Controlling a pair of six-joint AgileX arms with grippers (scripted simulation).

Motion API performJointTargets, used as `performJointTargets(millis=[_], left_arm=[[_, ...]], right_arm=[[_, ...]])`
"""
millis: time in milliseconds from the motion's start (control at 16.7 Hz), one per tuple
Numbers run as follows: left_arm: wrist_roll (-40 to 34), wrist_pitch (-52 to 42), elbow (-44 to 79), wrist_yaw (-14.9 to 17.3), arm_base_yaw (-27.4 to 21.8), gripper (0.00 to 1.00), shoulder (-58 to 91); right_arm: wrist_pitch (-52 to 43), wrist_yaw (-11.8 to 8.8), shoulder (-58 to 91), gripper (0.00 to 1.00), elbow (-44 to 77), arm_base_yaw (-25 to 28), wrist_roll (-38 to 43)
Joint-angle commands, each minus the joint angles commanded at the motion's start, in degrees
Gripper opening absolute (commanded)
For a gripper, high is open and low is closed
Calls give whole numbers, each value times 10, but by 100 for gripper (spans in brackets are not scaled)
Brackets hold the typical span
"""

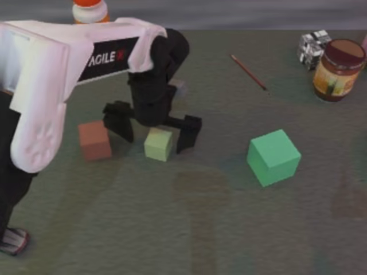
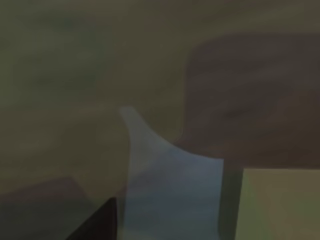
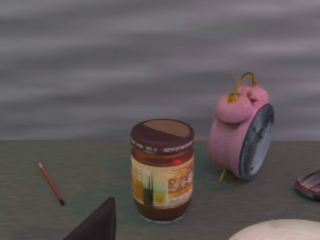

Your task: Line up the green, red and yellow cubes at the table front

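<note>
My left gripper point(image 1: 156, 129) hangs over the yellow cube point(image 1: 158, 144), fingers wide on both sides of it.

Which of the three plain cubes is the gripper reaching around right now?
The yellow cube, the smallest. The left gripper stands open with a finger on either side; the red cube sits just outside, the green cube far right.

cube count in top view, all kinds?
4. Red cube at left; yellow cube right of it, between the open left claw's fingers; green cube right of centre; patterned cube at the far right, beside the jar. The arm could hide more.
</note>
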Motion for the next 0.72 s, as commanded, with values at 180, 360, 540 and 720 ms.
performJointTargets(millis=[180,360,540,720], left_arm=[[0,11,-8,0,0,100,5],[0,11,-8,0,0,92,5],[0,11,-8,0,0,70,5],[0,11,-8,0,0,47,5]], right_arm=[[0,0,0,100,0,0,0],[0,0,0,100,0,0,0],[0,0,0,100,0,0,0],[0,0,0,100,0,0,0]])
